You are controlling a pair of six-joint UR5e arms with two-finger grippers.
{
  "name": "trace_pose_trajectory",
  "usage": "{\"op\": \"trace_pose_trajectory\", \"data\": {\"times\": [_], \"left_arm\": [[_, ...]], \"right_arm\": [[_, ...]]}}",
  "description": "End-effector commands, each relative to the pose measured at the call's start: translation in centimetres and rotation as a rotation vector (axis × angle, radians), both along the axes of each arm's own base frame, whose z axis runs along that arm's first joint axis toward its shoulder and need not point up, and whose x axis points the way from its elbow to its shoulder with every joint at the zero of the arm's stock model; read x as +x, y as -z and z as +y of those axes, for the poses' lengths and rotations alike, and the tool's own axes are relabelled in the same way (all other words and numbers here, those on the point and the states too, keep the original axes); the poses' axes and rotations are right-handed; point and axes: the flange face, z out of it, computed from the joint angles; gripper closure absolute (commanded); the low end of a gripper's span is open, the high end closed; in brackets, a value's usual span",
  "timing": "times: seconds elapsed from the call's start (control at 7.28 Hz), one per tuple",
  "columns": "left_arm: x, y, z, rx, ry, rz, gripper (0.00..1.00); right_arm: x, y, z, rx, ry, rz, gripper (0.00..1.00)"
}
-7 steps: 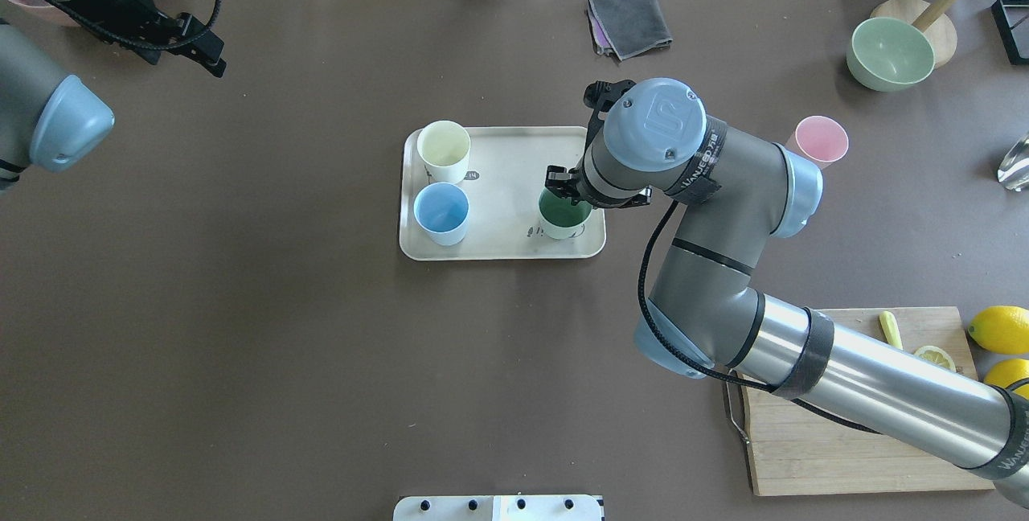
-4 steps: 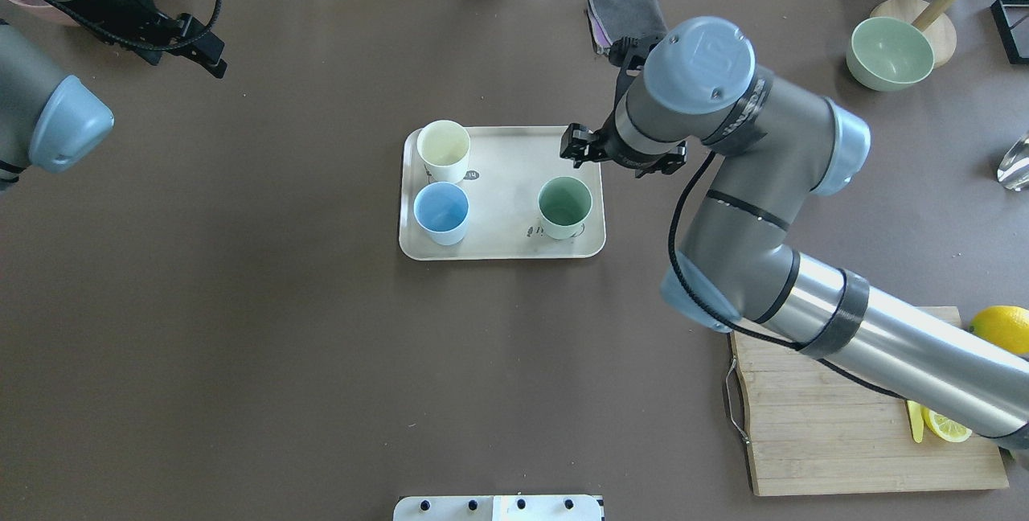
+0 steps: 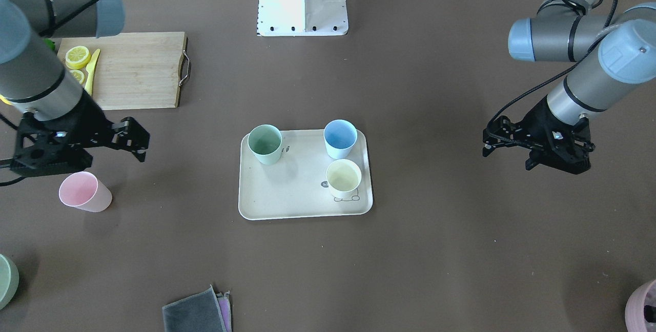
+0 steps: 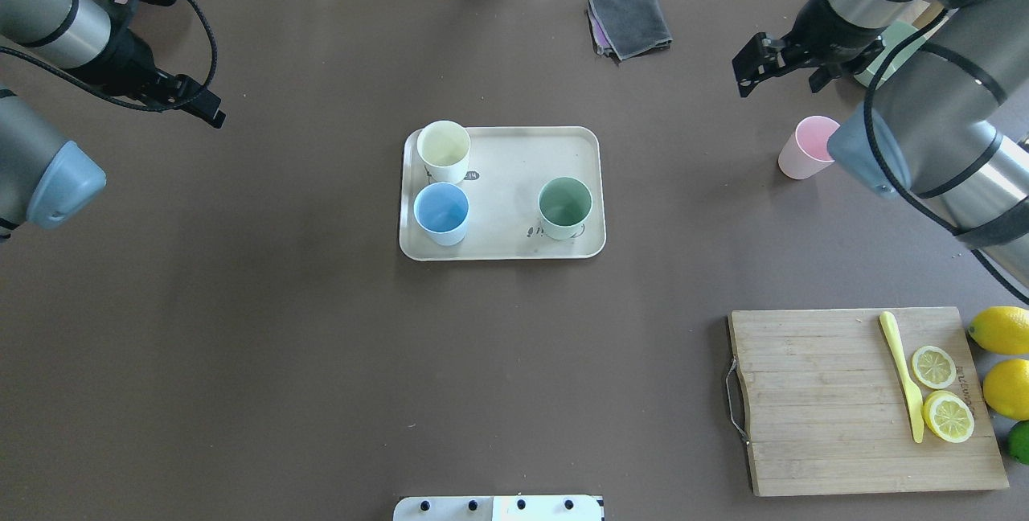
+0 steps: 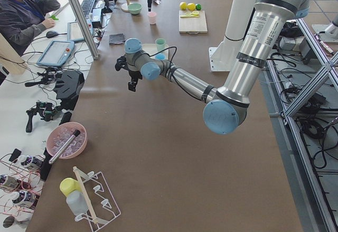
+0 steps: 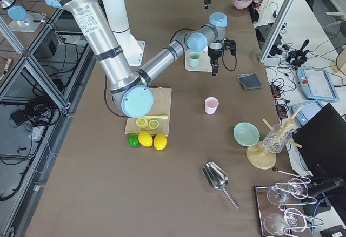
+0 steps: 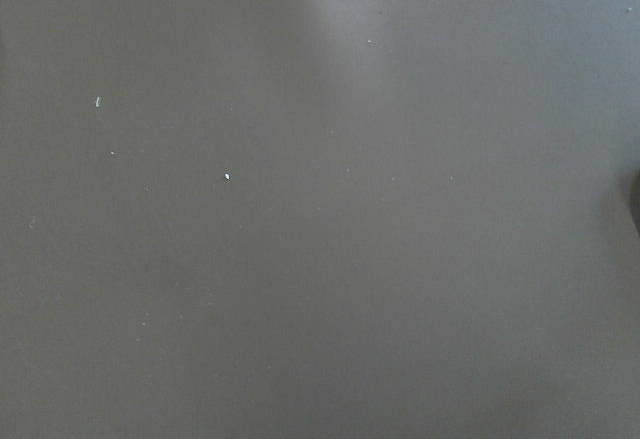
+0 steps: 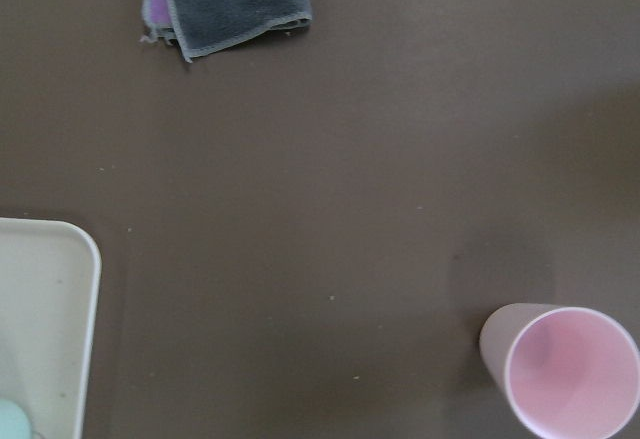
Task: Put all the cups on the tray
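Observation:
The cream tray [image 4: 506, 171] lies mid-table and also shows in the front view [image 3: 287, 193]. On it stand the pale yellow cup [image 4: 443, 147], the light blue cup [image 4: 440, 211] and the sage green cup [image 4: 564, 206]. The pink cup [image 4: 806, 149] stands upright on the table, well to the right of the tray; it also shows in the right wrist view [image 8: 565, 371] at the lower right. My right gripper [image 4: 776, 71] is open and empty, raised above the table just beyond the pink cup. My left gripper [image 4: 189, 105] is open and empty at the far left.
A folded grey cloth [image 4: 629, 21] lies at the far edge. A wooden cutting board [image 4: 820, 400] with a yellow knife and lemon slices sits front right, whole lemons [image 4: 997, 328] beside it. A green bowl [image 3: 5, 281] and a mauve pot [image 3: 643, 304] sit at the table's ends.
My right gripper has let go of the green cup, left it on the tray, and swung right and away to a spot near the pink cup. The left arm shifted slightly.

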Motion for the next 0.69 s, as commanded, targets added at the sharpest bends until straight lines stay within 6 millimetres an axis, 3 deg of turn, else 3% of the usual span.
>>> {"op": "trace_pose_trajectory", "data": {"times": [0.0, 0.14, 0.41, 0.55], "left_arm": [[0.2, -0.5, 0.4, 0.033, 0.003, 0.026, 0.02], [0.2, -0.4, 0.5, 0.039, 0.001, 0.028, 0.02], [0.1, -0.2, 0.5, 0.041, 0.004, 0.027, 0.02], [0.1, -0.2, 0.5, 0.044, 0.004, 0.027, 0.02]], "right_arm": [[3.6, -7.0, -2.2, 0.010, 0.084, 0.049, 0.00], [3.9, -10.9, -1.5, 0.051, 0.081, 0.030, 0.00], [3.0, -18.3, -2.2, 0.093, 0.083, 0.016, 0.00], [2.5, -19.4, -2.0, 0.094, 0.079, 0.014, 0.01]]}}
